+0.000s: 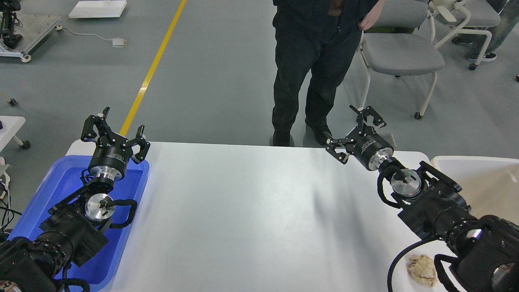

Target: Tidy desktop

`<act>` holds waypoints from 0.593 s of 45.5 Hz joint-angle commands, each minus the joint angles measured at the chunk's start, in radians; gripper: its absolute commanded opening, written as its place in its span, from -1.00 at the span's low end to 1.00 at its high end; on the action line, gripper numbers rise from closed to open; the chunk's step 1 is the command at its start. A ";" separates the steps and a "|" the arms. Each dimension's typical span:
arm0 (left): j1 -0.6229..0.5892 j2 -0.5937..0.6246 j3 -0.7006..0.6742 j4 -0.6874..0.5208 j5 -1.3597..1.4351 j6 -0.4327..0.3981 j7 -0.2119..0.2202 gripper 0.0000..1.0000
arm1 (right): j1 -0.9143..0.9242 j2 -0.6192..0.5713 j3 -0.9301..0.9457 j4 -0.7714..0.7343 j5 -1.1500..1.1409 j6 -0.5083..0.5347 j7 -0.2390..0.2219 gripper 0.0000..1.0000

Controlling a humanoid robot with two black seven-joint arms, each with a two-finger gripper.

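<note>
Desktop surface is stretching white across the middle, sitting between a blue tray at its left and a cream tub at its right. Left gripper is hovering over the tray's far end, fingers spread and holding nothing. Right gripper is hanging above the far right edge, fingers likewise spread, while a crumpled beige wad is lying near the front right corner.

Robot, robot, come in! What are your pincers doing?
Left pincer open, empty, above blue tray. Right pincer open, empty, at desktop far edge. Crumpled beige wad near right corner.
</note>
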 commanded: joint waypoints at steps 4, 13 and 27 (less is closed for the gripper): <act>0.000 0.000 0.000 0.000 0.000 0.000 -0.001 1.00 | -0.002 -0.001 -0.010 0.014 -0.001 0.005 0.000 1.00; 0.000 0.000 0.000 0.000 -0.001 0.000 0.000 1.00 | 0.012 -0.027 -0.019 0.048 -0.012 -0.010 -0.001 1.00; 0.000 0.000 0.000 -0.001 0.000 0.000 0.000 1.00 | 0.023 -0.269 -0.090 0.245 -0.073 -0.009 -0.001 1.00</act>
